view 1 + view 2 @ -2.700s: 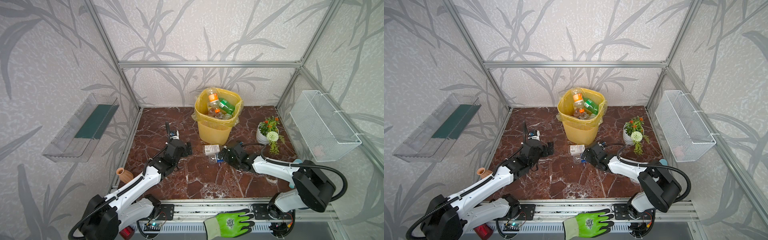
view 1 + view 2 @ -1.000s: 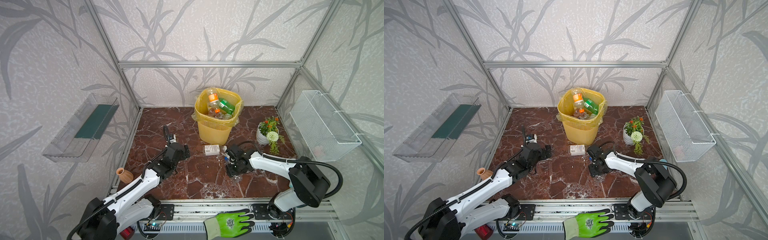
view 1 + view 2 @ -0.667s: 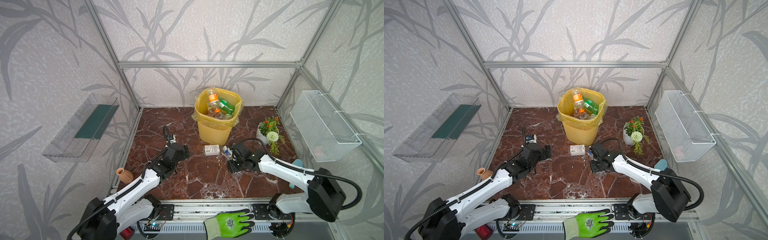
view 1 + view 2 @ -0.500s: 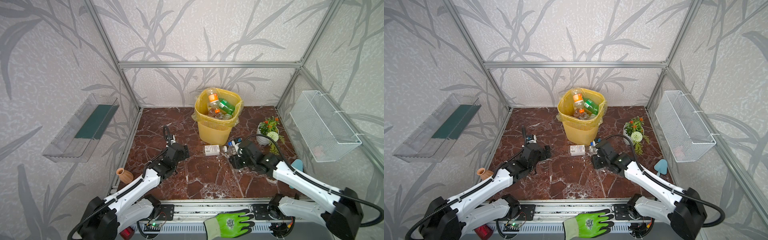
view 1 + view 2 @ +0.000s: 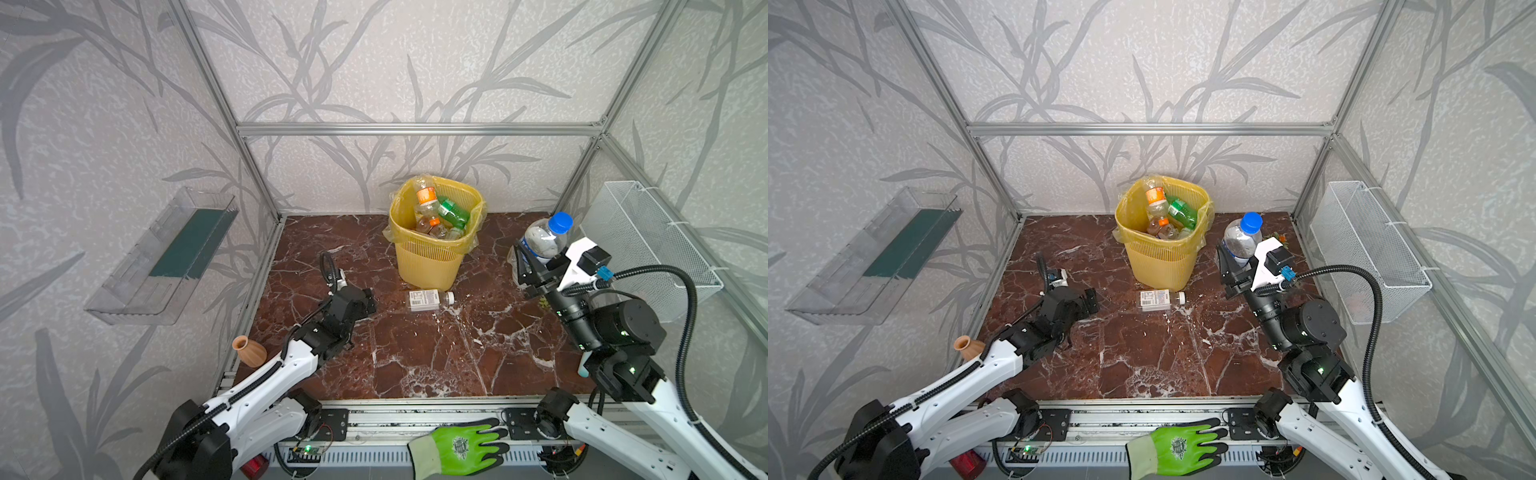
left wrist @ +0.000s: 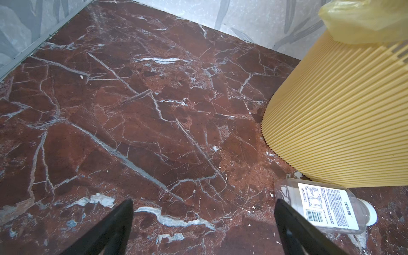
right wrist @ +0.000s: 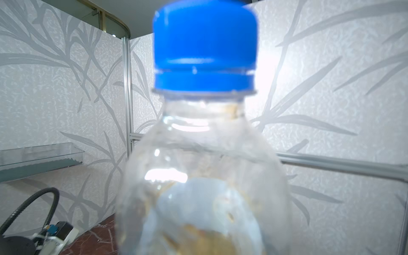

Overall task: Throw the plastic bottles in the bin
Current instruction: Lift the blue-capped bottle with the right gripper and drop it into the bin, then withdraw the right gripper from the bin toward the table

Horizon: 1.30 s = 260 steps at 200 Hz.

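Blue-capped clear bottle (image 5: 540, 245) is pinched cap-up by the right gripper (image 5: 536, 266) at right of frame, clear of the marble floor (image 5: 415, 353), beside the yellow slatted bin (image 5: 428, 262) at centre; the height is judged to be for clearing the rim; left gripper (image 6: 203, 205) is spread wide, low near the white-labelled bottle (image 5: 430, 300) laid at the bin's foot, probably lined up next.

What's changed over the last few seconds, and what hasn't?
The right gripper, earlier down at the floor near the bin, closed on the blue-capped bottle and lifted it, cap up, to the bin's right. Unchanged: the left gripper open and low, the white-labelled bottle lying before the bin, the bottles inside it.
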Each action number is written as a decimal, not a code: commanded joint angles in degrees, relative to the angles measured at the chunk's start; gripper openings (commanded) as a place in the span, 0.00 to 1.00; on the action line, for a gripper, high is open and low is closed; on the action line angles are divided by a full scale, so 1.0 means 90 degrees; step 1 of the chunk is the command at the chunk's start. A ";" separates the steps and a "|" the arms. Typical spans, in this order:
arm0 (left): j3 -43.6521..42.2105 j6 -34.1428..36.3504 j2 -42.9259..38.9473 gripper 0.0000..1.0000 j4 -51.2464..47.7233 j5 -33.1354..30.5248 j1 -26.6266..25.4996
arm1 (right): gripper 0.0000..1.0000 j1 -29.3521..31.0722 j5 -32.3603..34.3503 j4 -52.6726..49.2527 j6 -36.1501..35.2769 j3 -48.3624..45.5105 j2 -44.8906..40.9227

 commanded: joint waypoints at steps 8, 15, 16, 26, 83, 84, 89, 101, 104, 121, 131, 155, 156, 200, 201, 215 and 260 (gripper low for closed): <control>-0.0077 -0.0186 -0.0026 0.99 -0.0052 -0.0053 0.0024 | 0.51 -0.0014 -0.0380 0.0899 -0.0603 0.0765 0.1259; -0.0072 -0.0168 -0.0024 0.99 -0.0043 -0.0042 0.0030 | 0.51 -0.0072 -0.0481 0.0783 -0.0501 0.1053 0.1704; -0.0067 -0.0166 -0.0025 0.99 -0.0042 -0.0040 0.0030 | 0.51 -0.0079 -0.0500 0.0760 -0.0479 0.1100 0.1775; -0.0051 -0.0146 -0.0018 0.99 -0.0036 -0.0028 0.0029 | 0.52 -0.0241 -0.0740 0.0418 -0.0146 0.1559 0.2481; 0.0216 0.0104 0.0067 0.99 -0.0384 0.0116 0.0026 | 0.94 -0.0931 -0.0984 -0.3117 0.0508 0.5032 0.5990; 0.0218 0.0106 0.0064 0.99 -0.0393 0.0117 0.0029 | 0.94 -0.0933 -0.0971 -0.3114 0.0499 0.5037 0.5994; 0.0221 0.0109 0.0033 0.99 -0.0425 0.0101 0.0030 | 0.96 -0.0929 -0.0957 -0.3071 0.0467 0.5046 0.5973; 0.0155 0.0097 -0.0071 0.99 -0.0403 0.0080 0.0029 | 0.98 -0.0942 -0.0899 -0.2881 0.0414 0.4920 0.5818; 0.0138 0.0099 -0.0105 0.99 -0.0386 0.0090 0.0031 | 0.98 -0.0944 -0.0893 -0.2834 0.0396 0.4885 0.5782; 0.0047 0.0078 -0.0268 0.99 -0.0353 0.0052 0.0027 | 0.99 -0.0954 -0.0753 -0.2787 0.0368 0.4763 0.5614; 0.0035 0.0079 -0.0349 0.99 -0.0372 0.0046 0.0032 | 1.00 -0.0970 -0.0639 -0.2807 0.0396 0.4709 0.5554; 0.0035 0.0098 -0.0463 0.99 -0.0469 -0.0005 0.0035 | 1.00 -0.1012 -0.0538 -0.2743 0.0416 0.4507 0.5420; 0.0035 0.0093 -0.0474 0.99 -0.0470 -0.0002 0.0033 | 1.00 -0.1012 -0.0539 -0.2736 0.0414 0.4497 0.5420; 0.0035 0.0206 -0.0508 0.99 -0.0508 0.0078 0.0024 | 0.99 -0.1115 -0.0669 -0.2801 0.0496 0.4129 0.5171; 0.0035 0.0201 -0.0506 0.99 -0.0509 0.0079 0.0028 | 0.99 -0.1122 -0.0668 -0.2795 0.0503 0.4108 0.5154; 0.0007 0.0189 -0.0496 0.99 -0.0508 0.0101 0.0031 | 0.99 -0.1188 -0.0805 -0.2648 0.0553 0.3693 0.4879; -0.0155 0.0141 -0.0289 0.99 -0.0344 0.0454 0.0013 | 0.99 -0.1295 -0.0826 -0.1847 0.0906 0.1485 0.3386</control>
